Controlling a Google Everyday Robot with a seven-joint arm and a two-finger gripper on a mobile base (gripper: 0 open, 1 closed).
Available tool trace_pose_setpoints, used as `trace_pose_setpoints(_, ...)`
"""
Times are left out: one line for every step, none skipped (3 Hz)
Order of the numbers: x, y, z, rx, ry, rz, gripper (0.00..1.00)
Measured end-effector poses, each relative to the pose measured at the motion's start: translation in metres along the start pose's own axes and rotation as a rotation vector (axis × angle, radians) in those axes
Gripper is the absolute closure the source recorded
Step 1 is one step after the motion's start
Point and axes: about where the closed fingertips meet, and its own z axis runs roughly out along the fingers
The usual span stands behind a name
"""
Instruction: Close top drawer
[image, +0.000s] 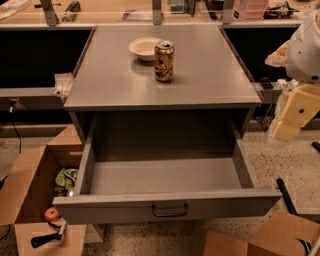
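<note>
Top drawer (100, 209) is pulled all the way out toward the camera. The tall flat front is nearest, with the little wire handle (170, 210) dead centre, and nothing shows inside.

It's sheet metal, so I'd guess it's stiff and a bit heavy, but it should glide on its slides. No real need to grab anything. A flat push on the front right by the handle should keep it from racking sideways. The face looks smooth, so an off-angle push might skid.

Cardboard boxes (30, 180) sit on the floor at either side. The gripper (292, 117) hangs off to the right, apart from the drawer, and its jaws are wide apart.

Further back, a can (164, 61) and bowl (144, 48) sit on the cabinet top (110, 80), so a slam might rattle them.
</note>
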Motion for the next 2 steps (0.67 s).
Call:
trace_pose_setpoints(-0.009,-0.001,-0.01,0.0,-0.005,-0.011,0.0)
trace_pose_setpoints(-0.029,0.023,0.001,-0.028,-0.044,-0.094,0.0)
